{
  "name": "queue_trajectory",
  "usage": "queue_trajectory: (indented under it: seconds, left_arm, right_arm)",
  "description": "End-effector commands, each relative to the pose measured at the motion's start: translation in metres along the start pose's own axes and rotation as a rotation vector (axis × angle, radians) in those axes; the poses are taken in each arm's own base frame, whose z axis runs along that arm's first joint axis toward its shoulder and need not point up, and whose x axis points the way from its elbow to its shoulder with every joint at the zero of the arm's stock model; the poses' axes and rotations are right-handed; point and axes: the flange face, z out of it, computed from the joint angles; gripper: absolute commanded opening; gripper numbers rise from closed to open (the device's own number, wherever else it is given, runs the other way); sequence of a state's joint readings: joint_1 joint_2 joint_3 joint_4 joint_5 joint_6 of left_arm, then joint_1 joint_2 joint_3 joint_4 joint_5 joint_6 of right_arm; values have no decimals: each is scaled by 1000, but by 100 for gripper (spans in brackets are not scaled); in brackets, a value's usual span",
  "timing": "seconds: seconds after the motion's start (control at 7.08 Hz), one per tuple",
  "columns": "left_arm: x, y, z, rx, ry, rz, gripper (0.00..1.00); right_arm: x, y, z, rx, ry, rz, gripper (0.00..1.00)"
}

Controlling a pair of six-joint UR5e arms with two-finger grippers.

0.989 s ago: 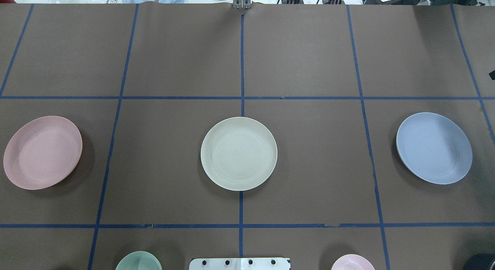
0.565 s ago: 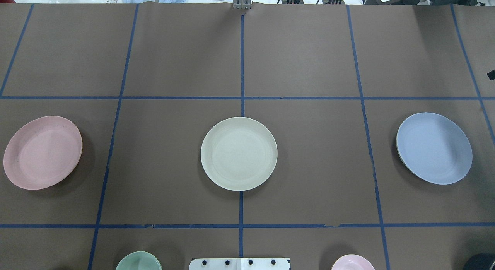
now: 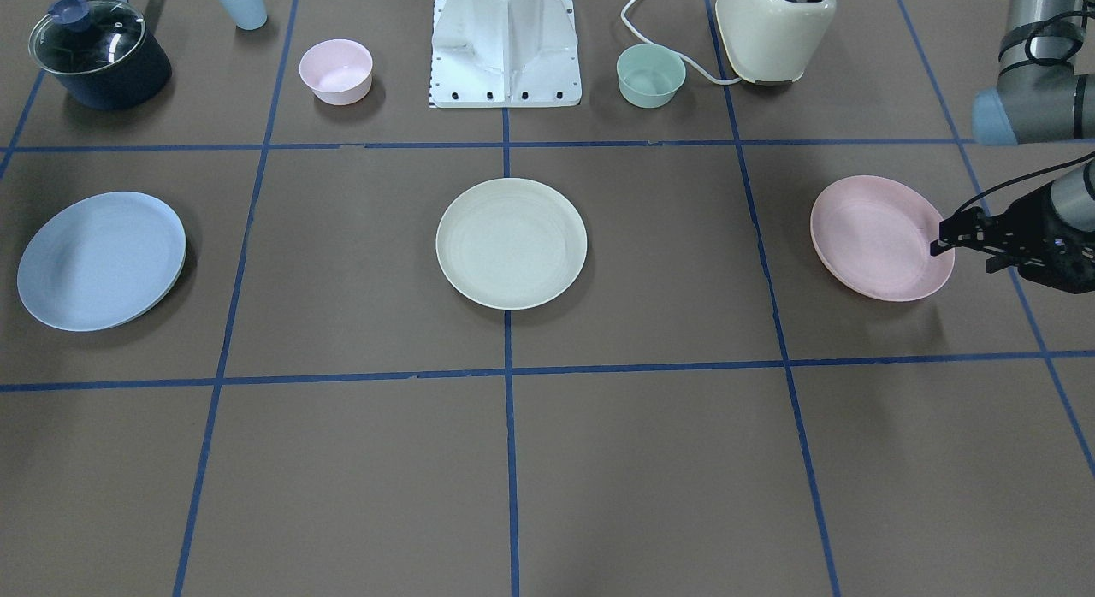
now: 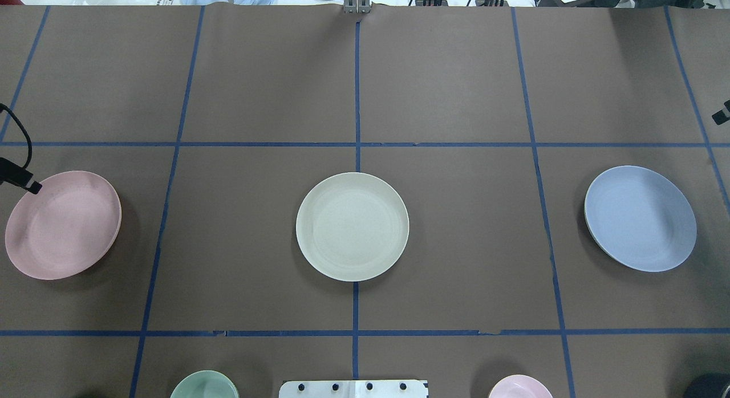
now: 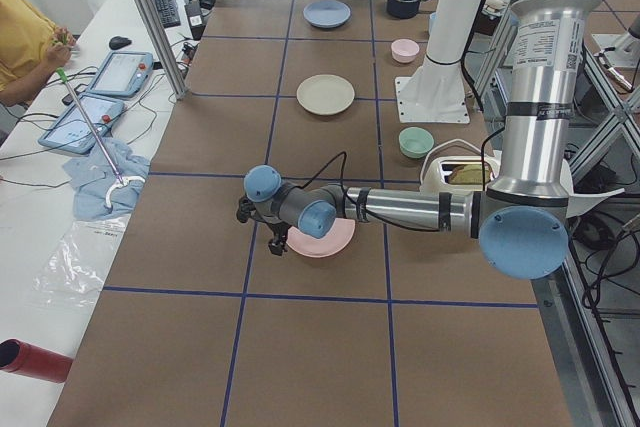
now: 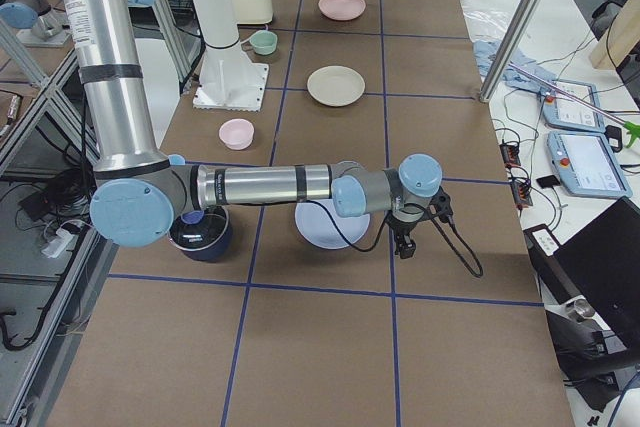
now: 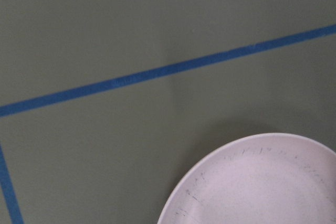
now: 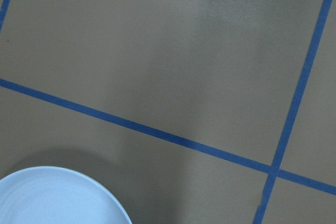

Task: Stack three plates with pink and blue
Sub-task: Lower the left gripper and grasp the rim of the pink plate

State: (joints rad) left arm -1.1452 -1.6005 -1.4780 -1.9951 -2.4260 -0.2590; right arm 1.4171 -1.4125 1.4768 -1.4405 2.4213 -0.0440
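Observation:
Three plates lie apart in a row on the brown table. The pink plate (image 3: 881, 238) (image 4: 63, 224) is on my left, the cream-white plate (image 3: 511, 243) (image 4: 352, 226) in the middle, and the blue plate (image 3: 101, 260) (image 4: 640, 218) on my right. My left gripper (image 3: 944, 238) hangs at the pink plate's outer rim with its fingers apart and holds nothing. Its wrist view shows the pink plate's edge (image 7: 262, 187). My right gripper (image 6: 405, 242) is beside the blue plate's outer rim. Only a sliver of it (image 4: 722, 113) shows overhead, but it is open.
Along the robot's side stand a small pink bowl (image 3: 335, 71), a green bowl (image 3: 651, 75), a blue cup (image 3: 239, 4), a dark pot with a glass lid (image 3: 98, 54), a cream toaster (image 3: 774, 28) and the white robot base (image 3: 506, 45).
My left gripper's tip has come into the overhead view at the left edge, by the pink plate. The right gripper's sliver at the right edge has shifted slightly. The plates have not moved.

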Motion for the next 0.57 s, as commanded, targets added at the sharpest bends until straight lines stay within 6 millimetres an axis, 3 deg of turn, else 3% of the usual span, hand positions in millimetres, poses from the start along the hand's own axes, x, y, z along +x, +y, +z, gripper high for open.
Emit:
queue_trajectory:
  seconds: [0.0, 0.14, 0.42]
  left_arm:
    - [-6, 8, 24, -17, -15, 17, 99]
    - [-3, 12, 32, -34, -13, 21, 96]
    - [-6, 15, 41, -54, -14, 15, 52]
  right_arm:
    - [-1, 2, 4, -7, -1, -3, 100]
    - [-3, 2, 5, -8, -2, -8, 100]
    - [-4, 1, 7, -11, -2, -10, 100]
